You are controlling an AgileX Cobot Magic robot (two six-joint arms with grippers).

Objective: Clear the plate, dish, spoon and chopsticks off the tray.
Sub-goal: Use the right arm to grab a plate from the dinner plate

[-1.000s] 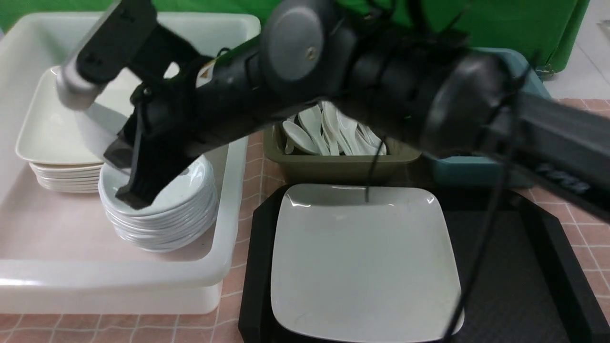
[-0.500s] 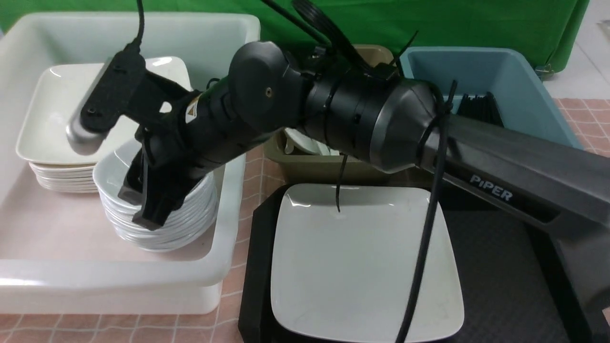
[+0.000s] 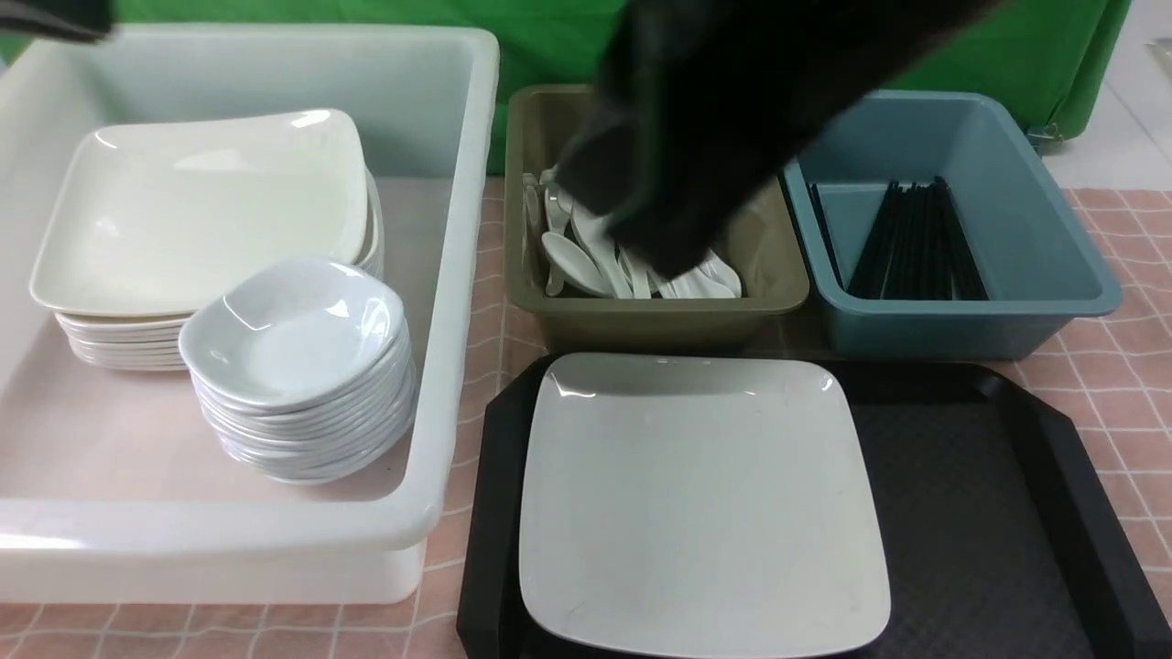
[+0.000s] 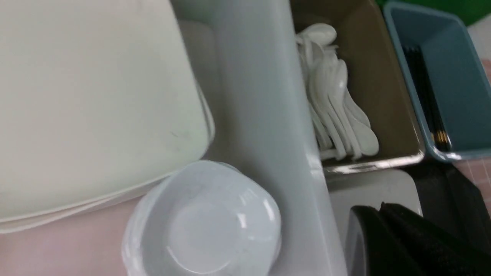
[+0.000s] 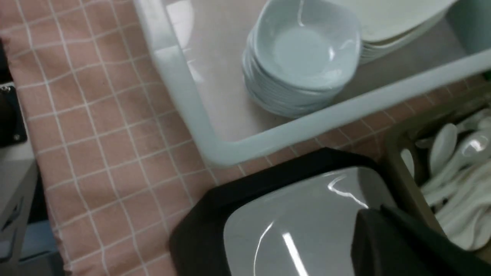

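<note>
The white square plate lies on the black tray, filling its left half, and nothing else lies on the tray. A small white dish tops the stack of dishes in the white tub. My right arm is a dark blur above the olive bin. In the right wrist view my right gripper is shut and empty above the plate's far corner. My left gripper is shut and empty, hovering near the tub wall. Spoons and chopsticks lie in the bins.
The white tub at the left holds a stack of square plates and the dish stack. Behind the tray stand the olive bin with several spoons and the blue-grey bin with chopsticks. A pink checked cloth covers the table.
My right arm has lifted off the dish stack and swung up and right over the olive bin. The dish stays on the stack. Its jaws opened, then shut.
</note>
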